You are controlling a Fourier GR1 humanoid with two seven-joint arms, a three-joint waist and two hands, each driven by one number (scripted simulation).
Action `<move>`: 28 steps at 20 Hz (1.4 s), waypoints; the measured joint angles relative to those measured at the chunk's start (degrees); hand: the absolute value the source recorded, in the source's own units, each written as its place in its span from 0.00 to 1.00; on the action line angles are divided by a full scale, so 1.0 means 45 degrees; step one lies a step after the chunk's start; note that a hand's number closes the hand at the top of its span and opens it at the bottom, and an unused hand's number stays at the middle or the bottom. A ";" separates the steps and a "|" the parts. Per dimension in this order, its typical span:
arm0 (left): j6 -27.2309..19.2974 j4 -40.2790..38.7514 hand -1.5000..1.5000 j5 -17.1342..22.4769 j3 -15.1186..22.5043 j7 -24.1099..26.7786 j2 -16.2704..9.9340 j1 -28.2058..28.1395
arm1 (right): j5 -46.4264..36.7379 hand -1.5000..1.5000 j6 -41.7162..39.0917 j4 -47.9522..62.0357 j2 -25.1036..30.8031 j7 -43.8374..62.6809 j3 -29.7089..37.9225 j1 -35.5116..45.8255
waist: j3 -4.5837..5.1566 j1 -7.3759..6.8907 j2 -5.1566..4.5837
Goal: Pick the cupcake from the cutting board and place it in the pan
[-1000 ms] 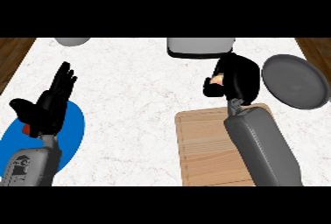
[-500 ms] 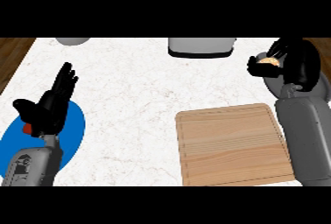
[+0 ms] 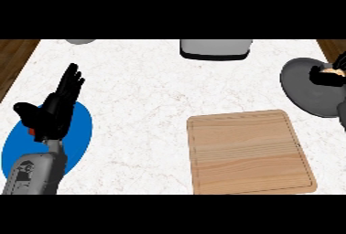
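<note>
The wooden cutting board (image 3: 249,151) lies bare at the lower right of the counter. A dark grey pan (image 3: 304,89) sits at the right edge. My right hand (image 3: 326,77) is over the pan, mostly cut off by the view's edge, its fingers curled round the cupcake (image 3: 332,71), of which only a light brown bit shows. My left hand (image 3: 52,112) rests open at the left, fingers up, above a blue plate (image 3: 78,137).
A grey toaster-like appliance (image 3: 215,48) stands at the back middle. A grey bowl's rim (image 3: 81,41) shows at the back left. Dark wood floor shows past the counter's left and right edges.
My right hand has carried the cupcake from beside the cutting board's far edge rightward to over the pan, and its forearm has left the view. The left hand has not moved.
</note>
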State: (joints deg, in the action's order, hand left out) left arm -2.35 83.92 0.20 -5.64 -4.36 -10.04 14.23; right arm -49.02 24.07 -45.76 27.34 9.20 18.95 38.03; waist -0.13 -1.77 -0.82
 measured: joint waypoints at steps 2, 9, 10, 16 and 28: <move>0.0010 -0.0008 0.50 -0.0042 0.0043 0.0048 0.0013 0.0053 | -0.0040 1.00 0.0535 0.1273 0.0528 -0.0617 0.0356 0.0275 | -0.0010 -0.0111 -0.0050; -0.0049 0.0089 0.50 -0.0180 0.0339 0.0078 0.0265 0.0281 | 0.0337 1.00 0.1821 0.4507 0.1625 -0.2573 0.1446 0.0869 | -0.0057 -0.0438 -0.0203; -0.0101 0.0089 0.50 -0.0229 0.0368 0.0089 0.0299 0.0321 | 0.0439 1.00 0.1936 0.4783 0.1713 -0.2840 0.1592 0.0880 | -0.0066 -0.0474 -0.0232; -0.0004 -0.0132 0.50 -0.0164 0.0312 0.0159 0.0271 0.0468 | 0.1610 0.00 0.0646 0.6311 0.1891 -0.3811 0.2626 0.1188 | -0.0093 -0.0550 -0.0300; 0.0109 -0.0198 0.50 -0.0077 0.0204 0.0230 0.0188 0.0466 | 0.3574 0.00 -0.1292 0.7280 0.1852 -0.6710 0.4368 0.0946 | -0.0112 -0.0532 -0.0279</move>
State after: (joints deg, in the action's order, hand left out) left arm -1.86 83.03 -0.14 -4.72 -3.33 -9.19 16.32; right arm -32.94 18.26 -13.00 35.67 -20.99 38.61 42.29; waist -0.64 -4.16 -2.07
